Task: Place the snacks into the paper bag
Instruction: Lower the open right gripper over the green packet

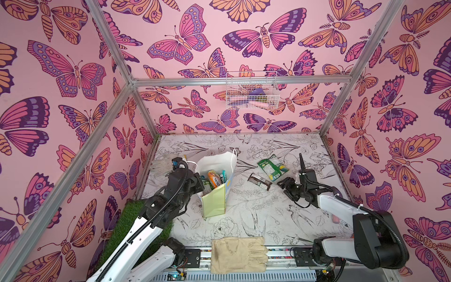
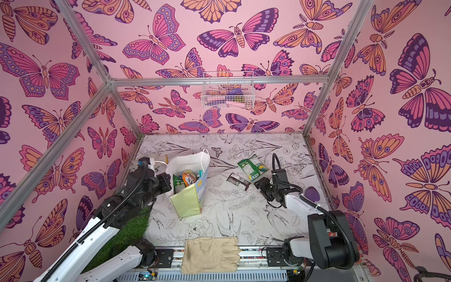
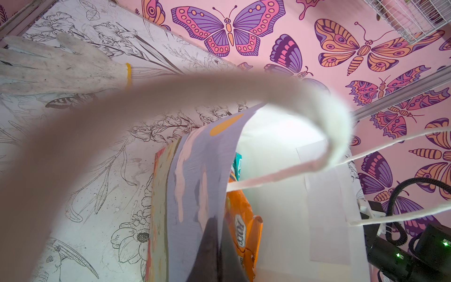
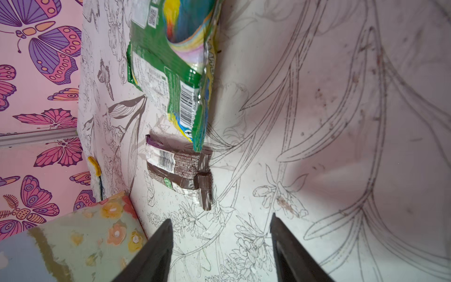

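Paper bag (image 1: 214, 202) stood upright centre-left in both top views: white, yellow-green side, orange packet (image 1: 214, 179) inside. Left end effector (image 1: 200, 186) clamped its rim. Green packet (image 1: 271, 167) and brown bar (image 1: 259, 182) lay on the counter (image 1: 244, 217), centre-right. Right end effector (image 4: 220, 223) was open and empty near the bar. Beige glove (image 1: 238, 255) lay bottom centre.

Tightly closed left fingers (image 3: 210, 251), parted right fingers (image 4: 152, 256).

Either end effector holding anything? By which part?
Left end effector pinches the paper bag by its wall at the top rim; right end effector is open, holding nothing.
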Tool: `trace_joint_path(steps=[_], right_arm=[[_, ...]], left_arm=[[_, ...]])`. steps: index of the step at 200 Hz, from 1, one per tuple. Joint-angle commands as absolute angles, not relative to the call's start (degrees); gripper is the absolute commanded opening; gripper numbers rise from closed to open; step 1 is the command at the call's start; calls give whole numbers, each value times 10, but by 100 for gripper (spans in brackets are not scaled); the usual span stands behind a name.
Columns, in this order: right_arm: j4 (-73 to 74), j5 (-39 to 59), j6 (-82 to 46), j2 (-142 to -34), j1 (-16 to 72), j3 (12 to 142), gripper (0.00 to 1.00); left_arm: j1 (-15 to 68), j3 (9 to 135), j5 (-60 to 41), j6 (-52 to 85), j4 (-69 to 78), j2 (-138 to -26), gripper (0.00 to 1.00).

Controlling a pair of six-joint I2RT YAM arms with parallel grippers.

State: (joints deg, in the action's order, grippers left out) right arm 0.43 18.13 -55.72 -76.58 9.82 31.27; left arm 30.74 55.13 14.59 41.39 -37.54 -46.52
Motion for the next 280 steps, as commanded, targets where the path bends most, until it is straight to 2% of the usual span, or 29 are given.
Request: trace_joint_path(steps=[1, 280], right_arm=[[36, 185, -569, -777, 95, 312, 64], [170, 187, -624, -883, 91, 319, 63]], left_arm=[[304, 548, 147, 409, -373, -464, 0], [299, 533, 149, 413, -373, -455, 0]])
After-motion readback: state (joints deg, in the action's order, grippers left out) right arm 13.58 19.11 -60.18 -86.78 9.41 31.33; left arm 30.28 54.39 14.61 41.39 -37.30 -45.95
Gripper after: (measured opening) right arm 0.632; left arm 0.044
